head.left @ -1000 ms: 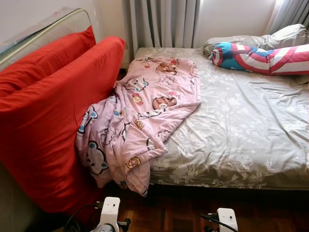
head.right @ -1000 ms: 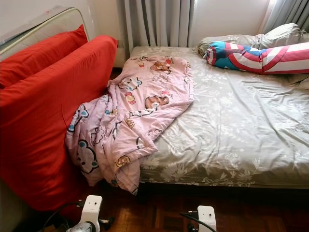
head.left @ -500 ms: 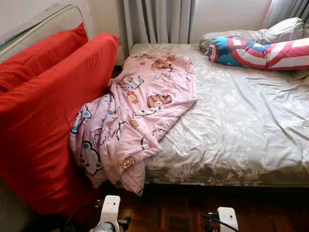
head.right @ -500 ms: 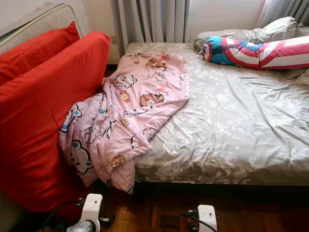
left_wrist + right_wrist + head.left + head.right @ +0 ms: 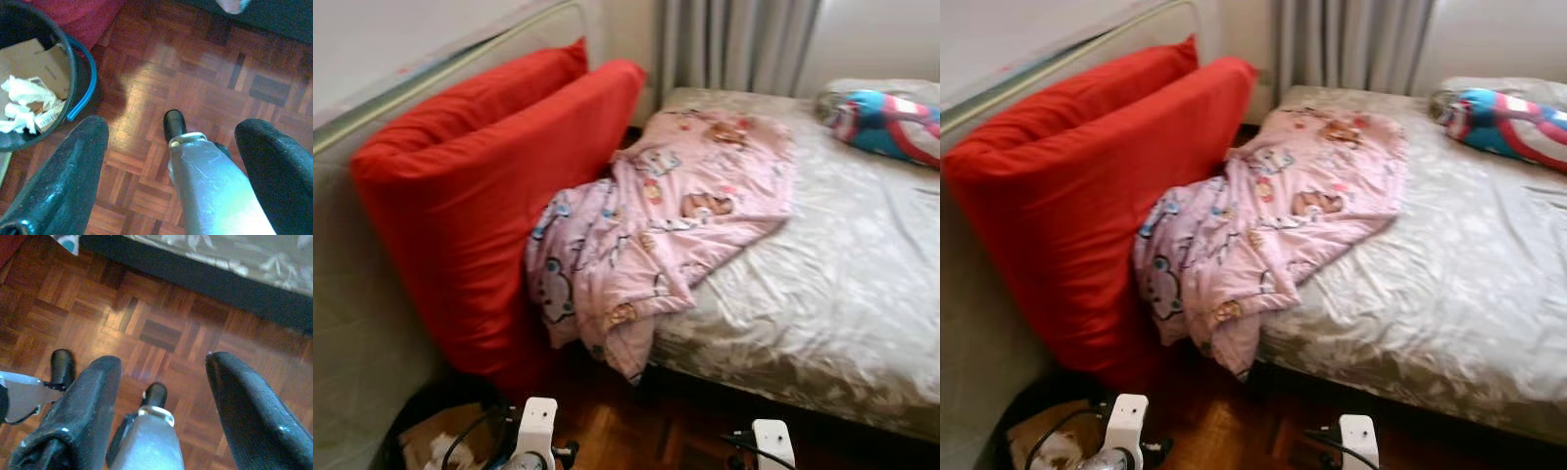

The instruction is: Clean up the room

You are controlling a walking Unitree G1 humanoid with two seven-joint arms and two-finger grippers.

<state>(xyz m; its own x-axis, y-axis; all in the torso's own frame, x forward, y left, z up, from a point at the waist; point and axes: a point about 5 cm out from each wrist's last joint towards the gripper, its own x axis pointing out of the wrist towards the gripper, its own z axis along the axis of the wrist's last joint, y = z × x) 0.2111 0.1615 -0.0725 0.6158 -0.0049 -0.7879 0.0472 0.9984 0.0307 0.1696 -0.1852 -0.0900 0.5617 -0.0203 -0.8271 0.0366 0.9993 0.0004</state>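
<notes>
Two claws are hanging low over the parquet floor (image 5: 161, 318), the left claw (image 5: 171, 161) and right claw (image 5: 164, 396) each spread wide and gripping nothing. A pink cartoon blanket (image 5: 675, 225) is lying rumpled on the bed (image 5: 842, 294), spilling off its edge against the red cushions (image 5: 480, 186). A black bin (image 5: 73, 63) holding cardboard and crumpled paper is sitting near the left claw.
</notes>
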